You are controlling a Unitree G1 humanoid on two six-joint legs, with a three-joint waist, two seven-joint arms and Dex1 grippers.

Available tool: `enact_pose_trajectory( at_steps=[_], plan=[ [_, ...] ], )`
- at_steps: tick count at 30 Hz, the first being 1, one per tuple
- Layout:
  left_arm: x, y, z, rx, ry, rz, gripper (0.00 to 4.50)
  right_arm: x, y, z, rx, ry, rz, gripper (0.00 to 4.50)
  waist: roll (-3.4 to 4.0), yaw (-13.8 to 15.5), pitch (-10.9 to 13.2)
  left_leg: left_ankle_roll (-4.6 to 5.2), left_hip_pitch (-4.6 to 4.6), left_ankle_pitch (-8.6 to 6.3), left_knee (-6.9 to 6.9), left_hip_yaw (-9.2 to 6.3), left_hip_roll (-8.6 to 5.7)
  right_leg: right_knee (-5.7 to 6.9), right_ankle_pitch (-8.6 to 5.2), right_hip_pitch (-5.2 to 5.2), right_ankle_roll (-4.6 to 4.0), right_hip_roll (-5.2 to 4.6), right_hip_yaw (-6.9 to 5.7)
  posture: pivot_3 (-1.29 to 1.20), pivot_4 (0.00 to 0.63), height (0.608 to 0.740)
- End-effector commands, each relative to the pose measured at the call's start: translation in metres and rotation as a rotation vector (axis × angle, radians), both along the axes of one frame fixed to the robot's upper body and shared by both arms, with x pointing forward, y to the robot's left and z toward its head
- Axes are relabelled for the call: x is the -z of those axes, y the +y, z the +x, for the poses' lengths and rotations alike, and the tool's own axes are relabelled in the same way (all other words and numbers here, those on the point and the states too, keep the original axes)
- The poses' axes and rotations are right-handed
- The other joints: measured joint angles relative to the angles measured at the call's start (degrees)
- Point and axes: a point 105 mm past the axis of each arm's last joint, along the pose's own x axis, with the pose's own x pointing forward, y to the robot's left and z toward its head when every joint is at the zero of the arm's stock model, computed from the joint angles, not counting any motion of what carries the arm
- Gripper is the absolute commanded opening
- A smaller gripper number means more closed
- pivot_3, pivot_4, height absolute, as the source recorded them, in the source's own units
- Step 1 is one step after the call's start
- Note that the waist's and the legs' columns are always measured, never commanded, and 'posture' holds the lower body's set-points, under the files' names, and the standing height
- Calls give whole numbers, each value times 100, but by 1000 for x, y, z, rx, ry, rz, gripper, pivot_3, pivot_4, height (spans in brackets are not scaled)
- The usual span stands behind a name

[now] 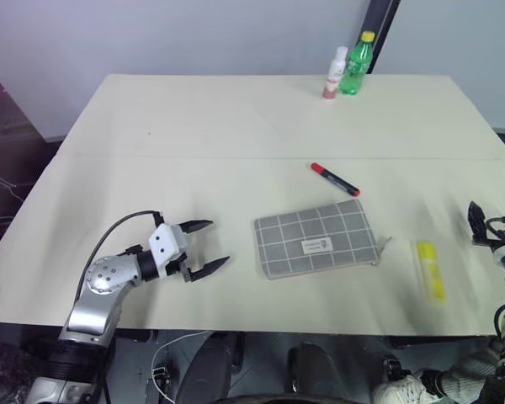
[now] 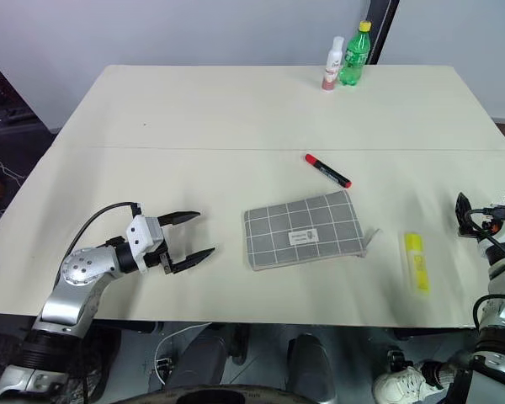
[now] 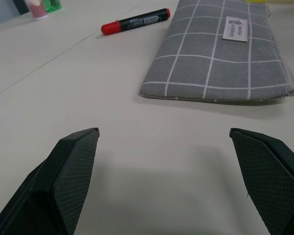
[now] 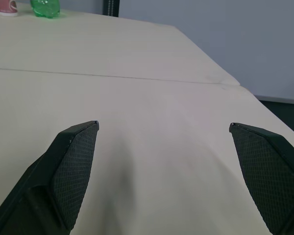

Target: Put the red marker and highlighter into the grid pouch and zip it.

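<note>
The grey grid pouch (image 1: 316,239) lies flat near the table's front middle, white label up, zipper pull at its right end. Just behind it lies the red marker (image 1: 334,179), black barrel with a red cap. The yellow highlighter (image 1: 430,270) rests to the pouch's right, near the front edge. My left gripper (image 1: 209,246) hovers open over the table left of the pouch, a short gap away, fingers pointing at it. At the table's right edge, beyond the highlighter, my right gripper (image 4: 164,128) stands open with bare table between its fingers.
A green bottle (image 1: 356,64) with a yellow cap and a small white and pink bottle (image 1: 335,73) stand at the table's far edge. The cream table (image 1: 194,135) has a seam line running across its middle.
</note>
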Motion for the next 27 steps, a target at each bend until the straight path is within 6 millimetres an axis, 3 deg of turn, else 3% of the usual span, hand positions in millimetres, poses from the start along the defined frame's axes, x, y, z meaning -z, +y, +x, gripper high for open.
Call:
enact_pose_trajectory(
  at_steps=[1, 27],
  plan=[
    [-6, -4, -3, 12, -56, -7, 4500, -12, 0, -1, -8, -27, -45, 4434, 1, 0, 0, 0, 0, 0, 0, 0, 0, 0, 0, 0, 0, 0, 0, 0, 150, 740],
    [-4, -6, -4, 22, -76, -5, 4500, -16, 9, 2, -75, -2, -70, 4434, 11, 6, -3, 0, 0, -1, -2, 0, 0, 0, -1, -1, -1, -1, 1, 0, 150, 740]
  ],
)
